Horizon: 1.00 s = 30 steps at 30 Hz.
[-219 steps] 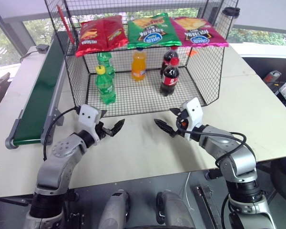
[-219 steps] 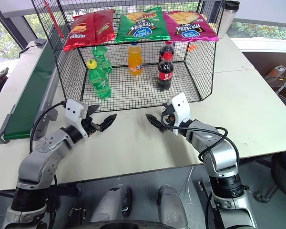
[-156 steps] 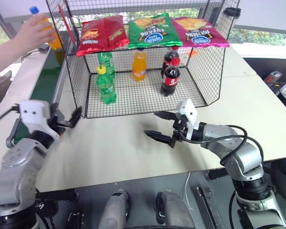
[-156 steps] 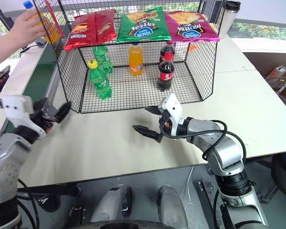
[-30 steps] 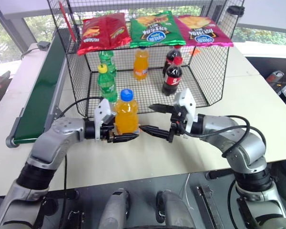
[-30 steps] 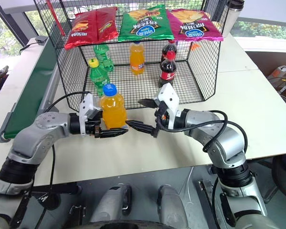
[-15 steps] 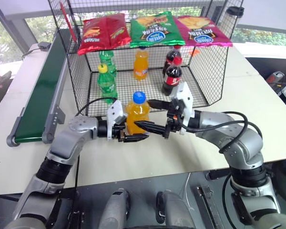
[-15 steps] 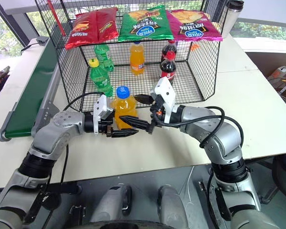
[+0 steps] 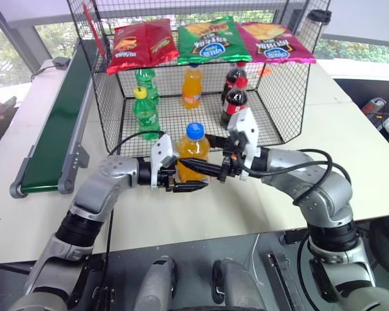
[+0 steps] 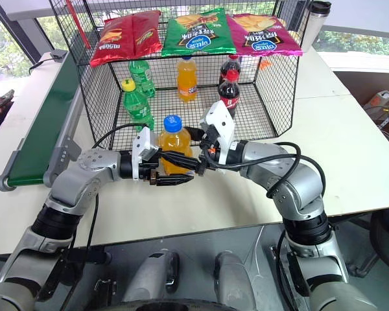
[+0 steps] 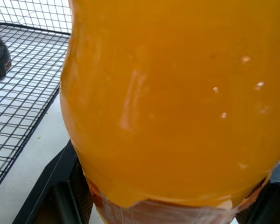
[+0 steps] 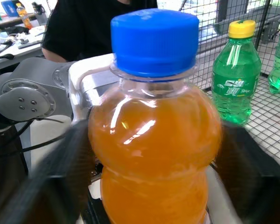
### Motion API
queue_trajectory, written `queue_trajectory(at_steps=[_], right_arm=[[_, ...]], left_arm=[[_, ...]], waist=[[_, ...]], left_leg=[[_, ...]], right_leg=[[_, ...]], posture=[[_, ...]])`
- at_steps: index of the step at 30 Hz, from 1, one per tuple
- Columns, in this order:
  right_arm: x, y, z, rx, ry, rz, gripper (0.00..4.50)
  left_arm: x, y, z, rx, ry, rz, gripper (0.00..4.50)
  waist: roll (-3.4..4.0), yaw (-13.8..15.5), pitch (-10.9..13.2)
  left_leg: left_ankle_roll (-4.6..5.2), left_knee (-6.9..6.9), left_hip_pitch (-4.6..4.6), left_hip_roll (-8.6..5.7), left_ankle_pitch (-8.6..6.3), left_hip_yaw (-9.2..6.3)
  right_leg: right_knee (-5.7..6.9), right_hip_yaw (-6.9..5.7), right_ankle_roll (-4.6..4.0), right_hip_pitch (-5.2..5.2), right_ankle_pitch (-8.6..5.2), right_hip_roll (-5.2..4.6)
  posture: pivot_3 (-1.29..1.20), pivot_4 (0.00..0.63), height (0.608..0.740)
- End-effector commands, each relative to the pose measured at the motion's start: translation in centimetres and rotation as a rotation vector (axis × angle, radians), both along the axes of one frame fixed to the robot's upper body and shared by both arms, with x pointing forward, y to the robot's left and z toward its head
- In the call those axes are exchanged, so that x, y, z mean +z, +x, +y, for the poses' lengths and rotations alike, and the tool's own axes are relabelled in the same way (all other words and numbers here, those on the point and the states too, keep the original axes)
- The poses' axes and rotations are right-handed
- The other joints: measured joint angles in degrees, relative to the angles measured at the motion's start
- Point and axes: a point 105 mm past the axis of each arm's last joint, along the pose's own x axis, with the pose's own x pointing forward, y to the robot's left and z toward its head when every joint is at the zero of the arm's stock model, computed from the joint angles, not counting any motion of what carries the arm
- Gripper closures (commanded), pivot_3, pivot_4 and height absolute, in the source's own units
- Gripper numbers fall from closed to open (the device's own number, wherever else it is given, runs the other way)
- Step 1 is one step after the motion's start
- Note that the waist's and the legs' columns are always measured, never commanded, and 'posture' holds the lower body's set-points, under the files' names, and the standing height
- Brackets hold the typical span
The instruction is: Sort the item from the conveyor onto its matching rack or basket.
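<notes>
A pale surface [image 9: 298, 129] carries everything, with windows behind it. The orange soda bottle [image 9: 193, 155] with its blue cap [image 9: 194, 130] stands upright just in front of the open front of the black wire cage [image 9: 282, 97], between the two grippers. The left gripper [image 9: 181, 180] has its fingers closed on the lower part of the bottle from the left. The right gripper [image 9: 214, 167] comes from the right and its fingers are around the bottle's middle, though the right wrist view is blurred at their tips, so the contact there is not surely firm or loose. Inside the cage, behind the bottle, stand two green bottles [image 9: 145, 112], a blue-capped orange bottle [image 9: 192, 87] and two cola bottles [image 9: 234, 99]. On the cage's top lie three snack bags [image 9: 211, 39]. The green conveyor [image 9: 55, 129] runs along the left of the cage. In the right wrist view a person in black [image 12: 93, 23] sits beyond the bottle.
</notes>
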Motion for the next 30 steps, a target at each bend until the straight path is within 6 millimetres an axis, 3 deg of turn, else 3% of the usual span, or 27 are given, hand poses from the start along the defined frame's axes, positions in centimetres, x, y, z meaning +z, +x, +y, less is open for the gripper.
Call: queue_trajectory(at_steps=[1, 15, 18, 30], right_arm=[[0.62, 0.05, 0.10, -0.006, 0.014, -0.035, 2.00], [0.22, 0.63, -0.22, -0.042, -0.003, -0.039, 2.00], [0.13, 0.66, -0.26, -0.045, -0.005, -0.040, 2.00], [0.09, 0.82, -0.40, -0.060, -0.006, -0.045, 2.00]], left_arm=[[2.10, -0.26, -0.46, -0.033, -0.033, -0.074, 1.52], [2.18, 0.61, -0.43, 0.030, -0.037, -0.109, 1.52], [2.14, 0.66, -0.50, 0.028, -0.028, -0.100, 0.09], [2.18, 0.04, -0.04, 0.000, -0.006, -0.060, 0.04]], waist=[[0.00, 0.0, 0.0], [0.00, 0.0, 0.0], [0.00, 0.1, 0.0], [0.00, -0.1, 0.0]], left_leg=[[0.00, 0.01, 0.00, 0.00, 0.00, 0.00], [0.00, 0.04, 0.00, 0.00, 0.00, 0.00], [0.00, 0.04, 0.00, 0.00, 0.00, 0.00], [0.01, 0.06, -0.01, 0.06, -0.01, -0.02]], right_leg=[[0.00, 0.00, 0.00, 0.00, 0.00, 0.00], [0.00, 0.00, 0.00, 0.02, 0.00, 0.00], [0.00, 0.00, 0.00, 0.02, 0.00, 0.00], [0.00, 0.00, 0.00, 0.03, 0.00, 0.07]], posture=[[0.00, 0.150, 0.739], [0.00, 0.150, 0.739], [0.00, 0.150, 0.739], [0.00, 0.150, 0.739]])
